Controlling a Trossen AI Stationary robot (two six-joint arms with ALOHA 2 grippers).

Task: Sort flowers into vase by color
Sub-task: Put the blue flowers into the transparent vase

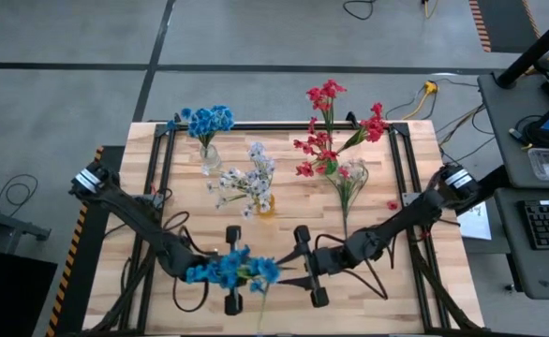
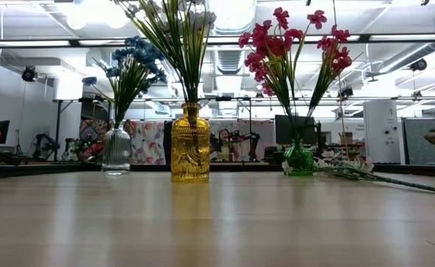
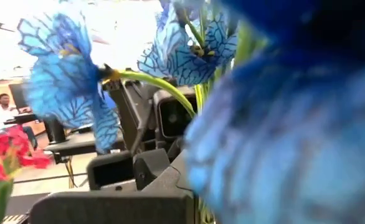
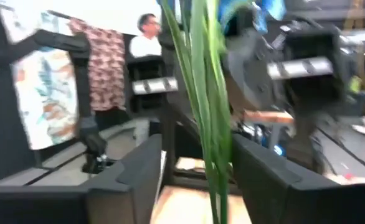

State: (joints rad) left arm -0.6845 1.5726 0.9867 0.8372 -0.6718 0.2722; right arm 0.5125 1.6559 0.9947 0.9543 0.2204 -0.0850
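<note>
High view shows both arms meeting at the lower middle of the frame, where a blue sprig (image 1: pixel 232 270) hangs between them above the surface (image 1: pixel 415 281). The left gripper (image 1: pixel 233 277) has its fingers closed on the sprig just under the blossoms, and in the left wrist view blue petals fill the frame right at the lens. The right gripper (image 1: pixel 304 267) sits just to the right; in the right wrist view its fingers stand apart on either side of the green stem (image 4: pixel 208 124) without pressing it, so the sprig looks handed over to the left arm. Toward the top of the frame stand three vases: a clear vase (image 1: pixel 209 157) with blue flowers at upper left, a yellow vase (image 1: pixel 265 201) with white ones in the middle, a green vase (image 1: pixel 332 168) with red ones to the right. One more sprig (image 1: pixel 349 187) lies flat on the surface beside the green vase. Risks from here, as I judge them: the right fingers flank the stem closely, so a pull away could snag a leaf and drag the sprig out of the left hold. The grip sits high, so the long stem may swing and miss the clear vase's narrow neck, or knock the vase, which looks light and top-heavy.
</note>
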